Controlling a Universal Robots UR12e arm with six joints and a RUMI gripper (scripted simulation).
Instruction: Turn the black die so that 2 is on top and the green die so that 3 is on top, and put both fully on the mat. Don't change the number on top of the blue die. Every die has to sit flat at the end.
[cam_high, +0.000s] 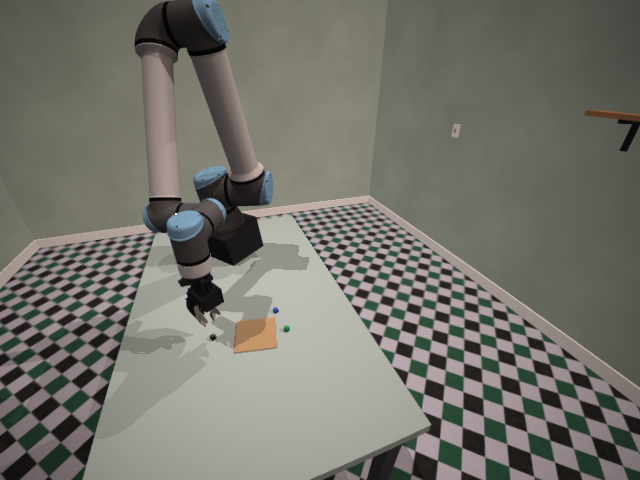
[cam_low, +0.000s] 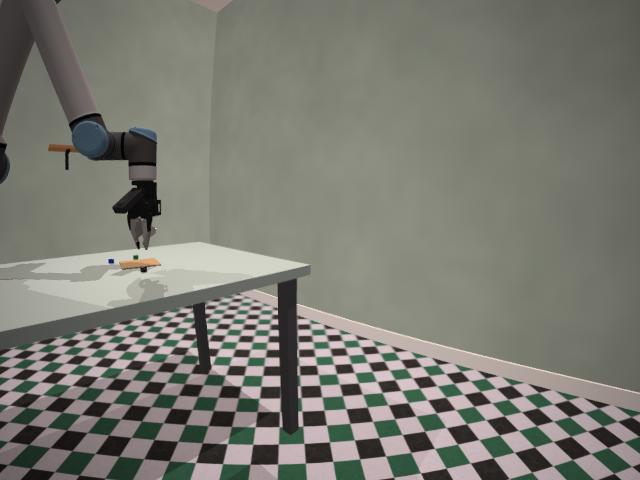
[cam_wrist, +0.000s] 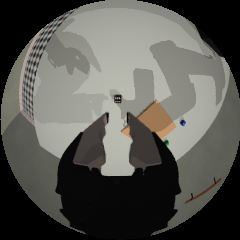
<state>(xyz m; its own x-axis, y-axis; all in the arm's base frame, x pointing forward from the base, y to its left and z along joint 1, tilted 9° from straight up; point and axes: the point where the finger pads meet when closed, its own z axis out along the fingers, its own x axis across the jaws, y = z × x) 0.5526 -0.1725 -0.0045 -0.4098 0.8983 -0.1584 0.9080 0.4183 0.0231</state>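
Note:
The black die (cam_high: 212, 336) (cam_low: 143, 269) (cam_wrist: 118, 98) lies on the table just left of the orange mat (cam_high: 255, 334) (cam_low: 139, 263) (cam_wrist: 157, 120), off it. The green die (cam_high: 286, 328) (cam_low: 135, 256) (cam_wrist: 166, 143) lies on the table close to the mat's right edge. The blue die (cam_high: 275, 310) (cam_low: 111, 261) (cam_wrist: 183, 122) lies behind the mat's far right corner. My gripper (cam_high: 205, 316) (cam_low: 142, 242) (cam_wrist: 117, 113) hangs above the table, near the black die and well above it. Its fingers point down, drawn close with a narrow gap, and hold nothing.
The grey table (cam_high: 258, 413) (cam_low: 232, 263) bears the robot's black base (cam_high: 235, 242) at its far end. A wooden wall shelf (cam_high: 612, 114) (cam_low: 62, 148) is far from the work. The checkered floor lies all around the table.

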